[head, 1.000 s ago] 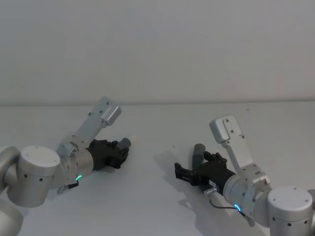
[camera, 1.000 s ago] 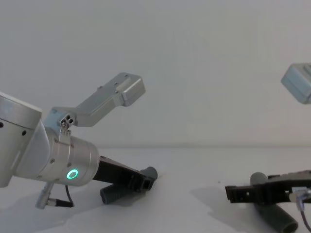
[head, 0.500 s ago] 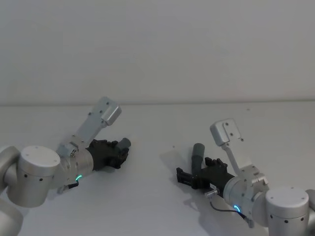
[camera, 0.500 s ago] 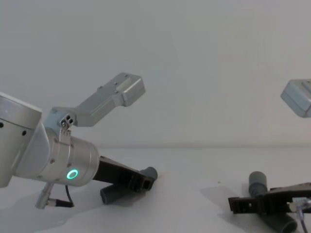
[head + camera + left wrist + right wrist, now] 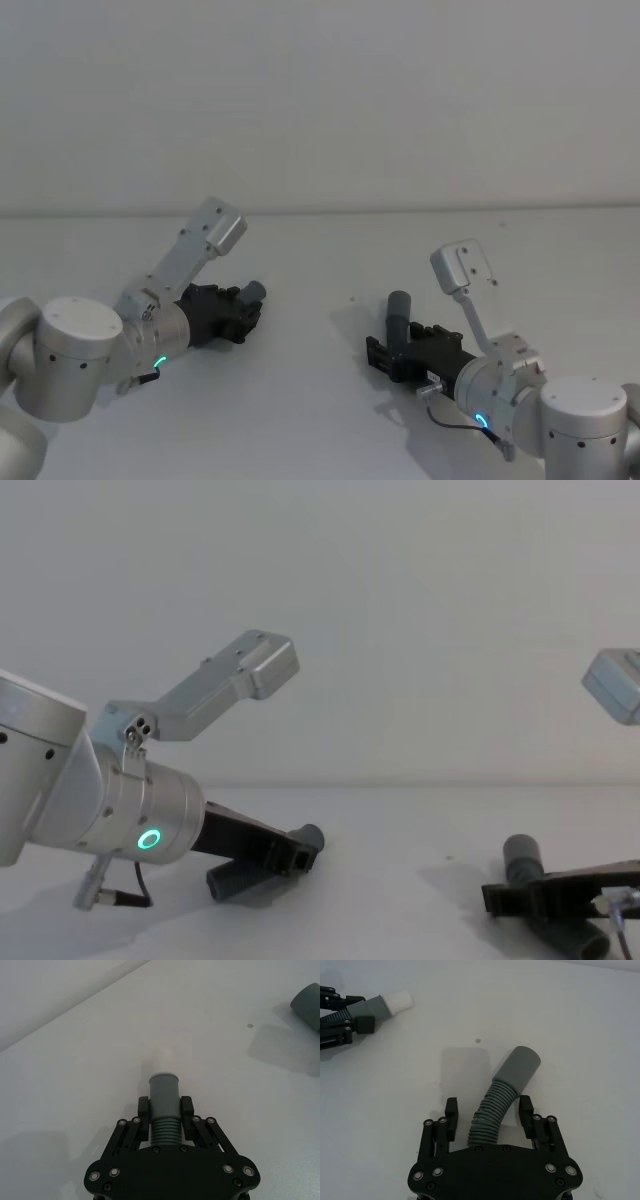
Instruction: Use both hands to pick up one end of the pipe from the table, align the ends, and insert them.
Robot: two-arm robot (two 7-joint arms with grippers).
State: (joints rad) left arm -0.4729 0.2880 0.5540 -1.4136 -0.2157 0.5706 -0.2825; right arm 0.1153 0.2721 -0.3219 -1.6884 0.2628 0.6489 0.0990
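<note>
My left gripper (image 5: 165,1107) is shut on the straight pipe piece (image 5: 164,1095), its fingers pressed where the corrugation meets the grey cuff. The white tapered tip (image 5: 163,1060) pokes out ahead. In the head view this gripper (image 5: 245,312) sits low over the white table (image 5: 320,420) at the left. At the right, my right gripper (image 5: 488,1109) is open, straddling the bent pipe piece (image 5: 492,1110) with a gap on each side. Its wide grey socket (image 5: 520,1069) lies beyond the fingertips and points away from the white tip (image 5: 397,1000). The chest view shows the socket (image 5: 522,855) rising above the right gripper (image 5: 510,898).
A small dark speck (image 5: 478,1040) marks the table between the two pieces. Both silver arms (image 5: 205,240) (image 5: 462,275) angle up behind the grippers. A plain pale wall runs behind the table's far edge.
My right gripper has slid back along the bent piece and dropped lower, so more of the socket shows past its fingers. The left gripper and straight piece have stayed put.
</note>
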